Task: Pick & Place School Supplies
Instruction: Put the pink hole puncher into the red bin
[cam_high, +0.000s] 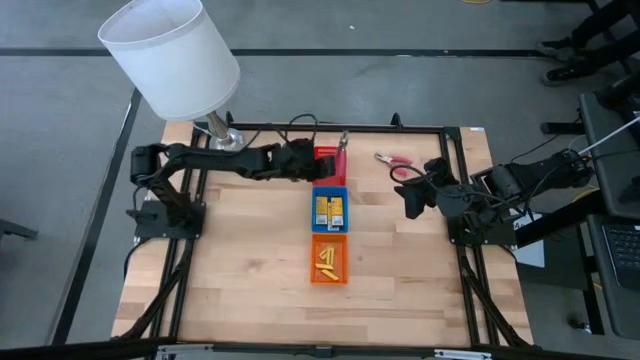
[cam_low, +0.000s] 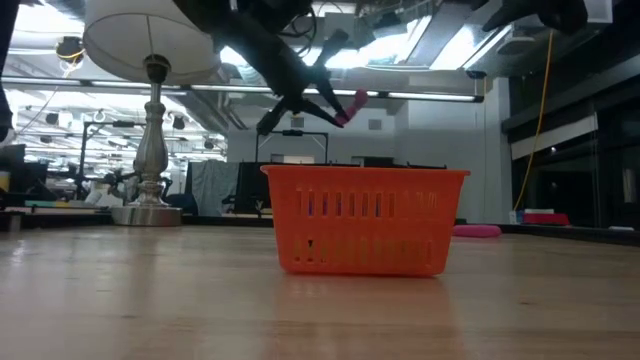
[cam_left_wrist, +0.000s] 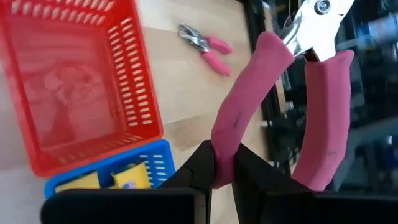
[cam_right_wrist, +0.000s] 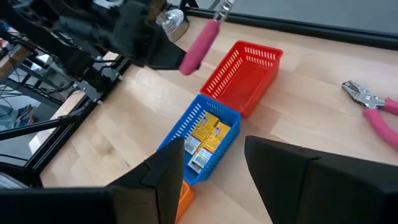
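One pink-handled pliers (cam_left_wrist: 249, 118) pinched by one handle in the closed left pincer (cam_left_wrist: 222, 171), above the red tray (cam_left_wrist: 68, 87).

overhead, table-level, two wrist views

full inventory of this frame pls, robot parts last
Held pliers: 1, pink handles, in the left tool above the red tray.
Loose pliers: 1, pink handles, on the table right of the red tray.
Red tray: 1, empty.
Blue tray: 1, holds yellow packets.
Orange tray: 1, holds yellow sticks.
Lamp: 1, white shade, back left.
Table: 1, light wood.
Left tool: shut on one handle.
Right tool: open, empty, right of the trays.
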